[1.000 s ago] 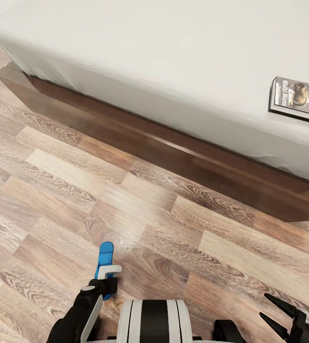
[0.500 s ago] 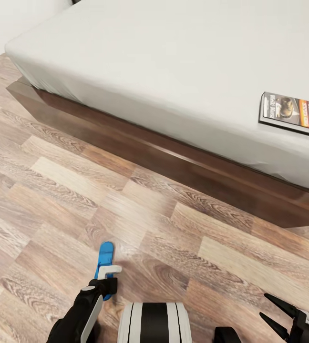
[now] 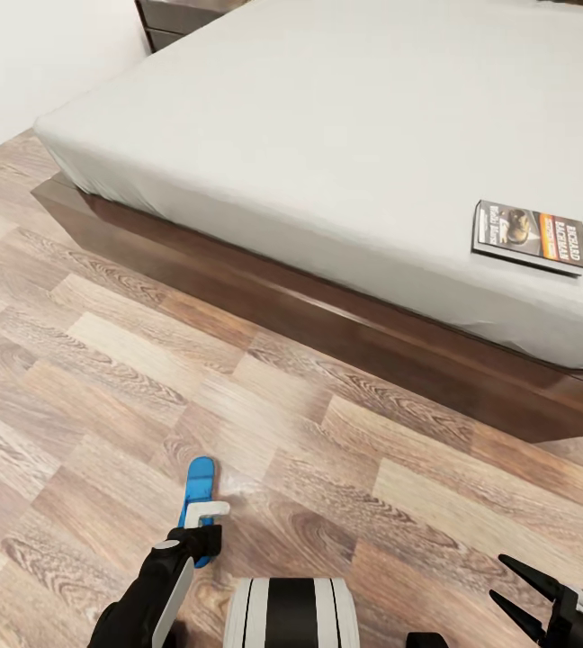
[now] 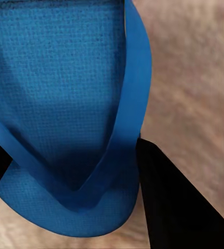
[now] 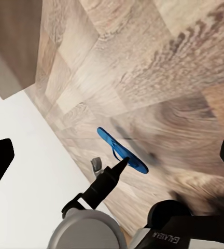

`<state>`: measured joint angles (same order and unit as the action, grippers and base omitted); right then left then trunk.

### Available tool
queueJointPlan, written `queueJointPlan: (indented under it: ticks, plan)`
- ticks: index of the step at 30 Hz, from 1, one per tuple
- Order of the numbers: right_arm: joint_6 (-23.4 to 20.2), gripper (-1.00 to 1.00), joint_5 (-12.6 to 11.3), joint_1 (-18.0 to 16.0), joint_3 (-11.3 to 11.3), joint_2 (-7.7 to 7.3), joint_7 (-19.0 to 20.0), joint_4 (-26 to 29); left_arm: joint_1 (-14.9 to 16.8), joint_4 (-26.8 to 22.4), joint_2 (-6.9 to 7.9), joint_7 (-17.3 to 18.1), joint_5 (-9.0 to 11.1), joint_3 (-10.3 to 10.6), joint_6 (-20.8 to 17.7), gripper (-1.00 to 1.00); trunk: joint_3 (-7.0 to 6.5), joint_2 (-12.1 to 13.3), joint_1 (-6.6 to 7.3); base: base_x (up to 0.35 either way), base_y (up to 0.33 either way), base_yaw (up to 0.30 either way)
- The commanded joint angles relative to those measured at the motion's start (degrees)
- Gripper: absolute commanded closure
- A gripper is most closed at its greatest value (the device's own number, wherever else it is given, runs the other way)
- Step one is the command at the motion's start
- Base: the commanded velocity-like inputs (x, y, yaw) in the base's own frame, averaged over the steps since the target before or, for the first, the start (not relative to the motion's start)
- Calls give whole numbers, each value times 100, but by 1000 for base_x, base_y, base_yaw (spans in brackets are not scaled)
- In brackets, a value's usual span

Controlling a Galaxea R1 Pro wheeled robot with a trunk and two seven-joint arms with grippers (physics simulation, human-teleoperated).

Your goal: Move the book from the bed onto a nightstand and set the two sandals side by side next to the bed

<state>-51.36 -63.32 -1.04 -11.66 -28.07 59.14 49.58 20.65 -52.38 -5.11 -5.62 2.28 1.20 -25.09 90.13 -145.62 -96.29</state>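
Head view: book (image 3: 531, 237) near bed (image 3: 345, 135) edge

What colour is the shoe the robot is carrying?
Bright blue. The sandal in the left gripper shows best in the left wrist view, strap and sole both blue.

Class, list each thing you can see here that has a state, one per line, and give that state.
Sandal: gripped by the left tool, off the floor.
Left tool: shut on the sandal.
Right tool: open, holding nothing.
Book: closed, lying flat on the bed.
Bed: bare mattress, book near its edge.
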Motion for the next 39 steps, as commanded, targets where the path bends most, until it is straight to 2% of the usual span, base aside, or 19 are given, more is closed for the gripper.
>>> queueJointPlan:
  ticks: [1,6,9,12,14,15,16,20,23,34,36,39]
  plan:
    - [-21,-100,-3,-2,-3,1,-5,-3,0,-9,2,-23,13,12,-37,100,-20,0,3,0,0,0]
    - [4,-100,17,-2,4,3,-48,-9,0,-16,9,2,20,9,-44,100,-130,7,16,0,0,0]
    - [272,-100,69,-2,6,4,-75,-40,0,-55,25,79,25,3,-55,100,-197,11,24,0,0,0]
    - [809,-100,394,-2,17,4,-80,-78,0,-68,33,346,26,-6,-62,100,-263,15,32,0,0,0]
    - [1227,-100,881,-2,16,4,-70,-90,0,-87,39,694,24,-14,-65,100,-308,18,37,0,0,0]
    - [1433,-100,1223,-2,7,4,-66,-96,0,-156,48,1052,21,-17,-62,100,-330,19,39,0,0,0]
    - [1518,-100,1379,-2,8,4,-64,-103,0,-214,82,1357,20,-19,-61,100,-352,20,42,0,0,0]
    - [1797,-100,1615,-2,14,4,-60,-381,0,-296,399,2804,7,-41,-41,100,-441,26,52,0,0,0]
    - [2247,-100,1654,-2,21,4,-44,-622,0,-305,555,3298,2,-54,-31,100,-507,30,60,0,0,0]
    - [2428,-100,1664,3,22,4,-19,-883,0,-308,606,3418,0,-61,-23,100,-751,44,88,0,0,0]
    - [2429,-100,1665,6,17,0,-17,-1255,0,-308,608,3414,0,-61,-23,100,-795,47,93,0,0,0]
    - [2439,-100,1665,7,21,2,-28,-1420,0,-302,602,3411,-1,-58,-24,100,-862,51,101,0,0,0]
